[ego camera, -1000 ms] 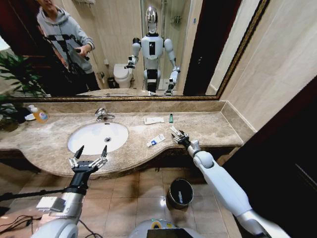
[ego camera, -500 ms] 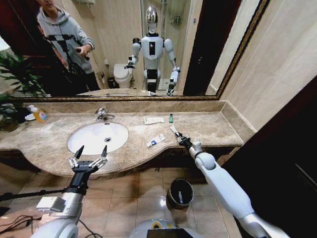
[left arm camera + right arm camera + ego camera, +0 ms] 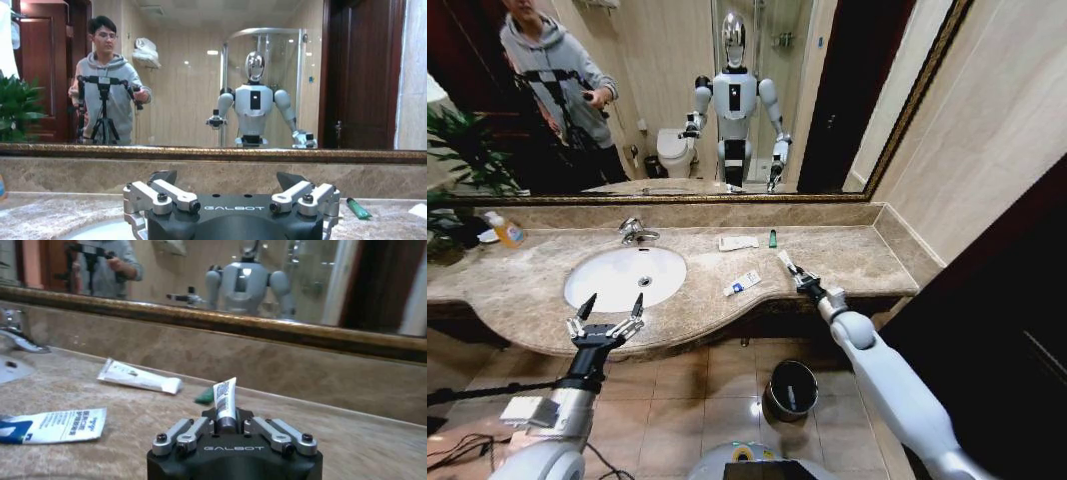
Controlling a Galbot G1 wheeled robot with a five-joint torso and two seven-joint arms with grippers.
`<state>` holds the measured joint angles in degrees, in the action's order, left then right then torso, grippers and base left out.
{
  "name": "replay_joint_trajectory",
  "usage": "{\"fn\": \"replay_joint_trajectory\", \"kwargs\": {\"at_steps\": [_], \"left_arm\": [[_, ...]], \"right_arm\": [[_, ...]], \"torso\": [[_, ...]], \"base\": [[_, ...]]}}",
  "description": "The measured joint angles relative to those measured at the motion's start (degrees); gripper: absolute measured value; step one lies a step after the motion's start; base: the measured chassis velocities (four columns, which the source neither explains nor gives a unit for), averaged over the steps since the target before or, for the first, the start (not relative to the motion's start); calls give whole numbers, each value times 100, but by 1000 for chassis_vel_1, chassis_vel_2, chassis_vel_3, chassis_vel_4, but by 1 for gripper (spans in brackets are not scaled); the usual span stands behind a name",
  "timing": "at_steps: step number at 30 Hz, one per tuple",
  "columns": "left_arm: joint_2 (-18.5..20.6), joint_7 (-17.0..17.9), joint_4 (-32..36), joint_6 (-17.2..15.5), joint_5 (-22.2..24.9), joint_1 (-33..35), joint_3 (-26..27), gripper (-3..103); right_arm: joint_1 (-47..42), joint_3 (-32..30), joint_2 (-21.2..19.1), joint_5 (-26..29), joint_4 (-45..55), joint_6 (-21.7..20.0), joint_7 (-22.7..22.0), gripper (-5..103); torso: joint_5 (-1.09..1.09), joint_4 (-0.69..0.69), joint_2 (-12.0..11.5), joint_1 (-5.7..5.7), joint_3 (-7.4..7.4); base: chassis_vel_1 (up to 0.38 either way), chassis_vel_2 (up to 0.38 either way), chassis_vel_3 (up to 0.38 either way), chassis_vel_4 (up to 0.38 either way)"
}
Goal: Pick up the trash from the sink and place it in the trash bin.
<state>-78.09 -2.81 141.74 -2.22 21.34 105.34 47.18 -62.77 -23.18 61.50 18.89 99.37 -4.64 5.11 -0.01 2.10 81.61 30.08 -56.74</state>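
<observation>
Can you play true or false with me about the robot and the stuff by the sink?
1. The right pincer is holding a small white tube. True.
2. The left pincer is grabbing the faucet. False: it is open and holds nothing, at the front edge of the countertop, apart from the faucet.
3. A white tube with blue marks lies on the countertop beside the basin. True.
4. The trash bin sits on the countertop. False: it stands on the floor below.
5. The tiny green piece is inside the basin. False: it lies on the countertop near the wall, beside a flat white packet.
</observation>
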Motion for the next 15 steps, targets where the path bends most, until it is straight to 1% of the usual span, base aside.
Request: {"fn": "replay_joint_trajectory", "kwargs": {"at_steps": [3,5,6,9,11,13,15], "left_arm": [[0,1,0,0,0,0,0,100],[0,2,0,0,0,0,1,100],[0,2,0,0,0,0,1,100],[0,2,0,0,0,0,0,100],[0,1,0,0,0,0,0,100],[0,1,0,0,0,0,0,100],[0,2,0,0,0,0,0,100]], "right_arm": [[-354,-196,1,-10,305,36,-63,17],[-847,-493,99,-58,706,49,-96,17],[-847,-493,99,-58,706,49,-96,17],[-1690,-926,425,-182,1238,90,-125,17],[-1860,-1001,505,-239,1323,136,-125,17],[-2358,-1194,795,-451,1572,321,-113,17],[-2457,-1226,865,-499,1618,354,-106,17]], "torso": [[3,1,0,0,0],[1,2,0,0,0],[1,2,0,0,0],[2,1,0,0,0],[1,0,0,0,0],[1,1,0,0,0],[1,0,0,0,0]], "base": [[0,0,0,0],[0,0,0,0],[0,0,0,0],[0,0,0,0],[0,0,0,0],[0,0,0,0],[0,0,0,0]]}}
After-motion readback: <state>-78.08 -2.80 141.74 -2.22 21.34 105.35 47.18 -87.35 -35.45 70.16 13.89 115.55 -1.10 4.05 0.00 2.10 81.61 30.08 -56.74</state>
